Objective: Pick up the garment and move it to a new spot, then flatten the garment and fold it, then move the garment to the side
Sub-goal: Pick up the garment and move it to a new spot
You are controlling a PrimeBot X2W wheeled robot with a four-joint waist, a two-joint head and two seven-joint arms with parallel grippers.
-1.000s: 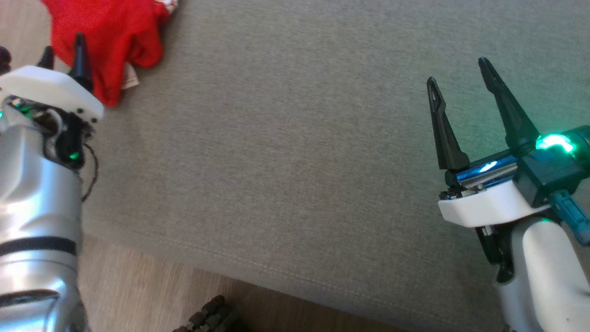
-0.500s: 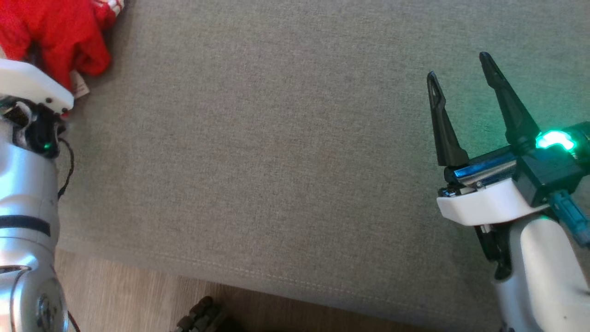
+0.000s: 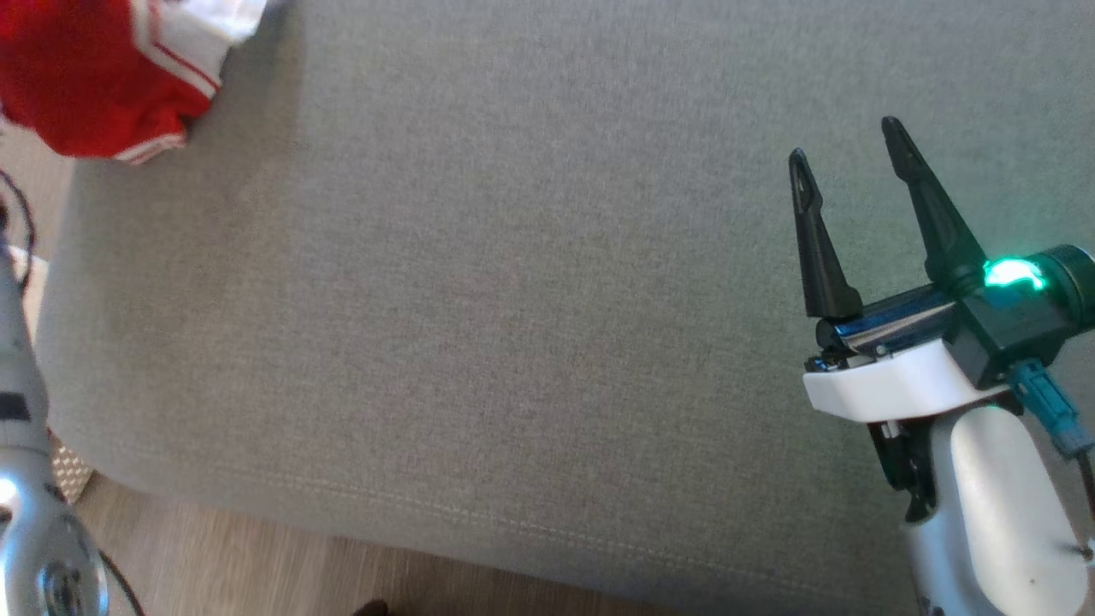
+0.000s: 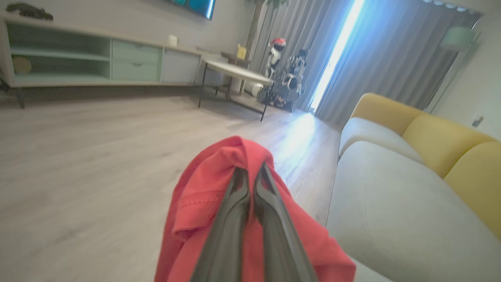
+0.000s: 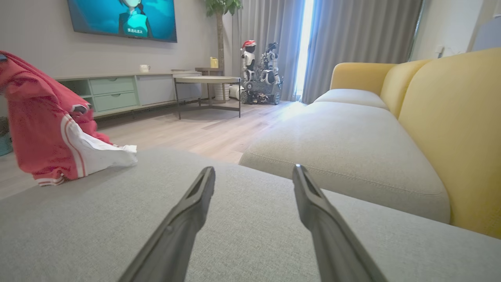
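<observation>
Left gripper (image 4: 250, 169) pinches the red garment (image 4: 203, 192), apparently by one fold, right gripper (image 3: 843, 141) wide; best carried high, clearing the cushion (image 3: 513, 299).

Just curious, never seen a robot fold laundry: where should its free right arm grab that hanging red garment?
Probably the white striped end of the red garment, where it trails on the grey cushion, coming low from the robot's right. The left jaws pinch the top fold, so that end lies loose and nearest.

Red, white-trimmed garment (image 3: 81, 81), partly lifted
</observation>
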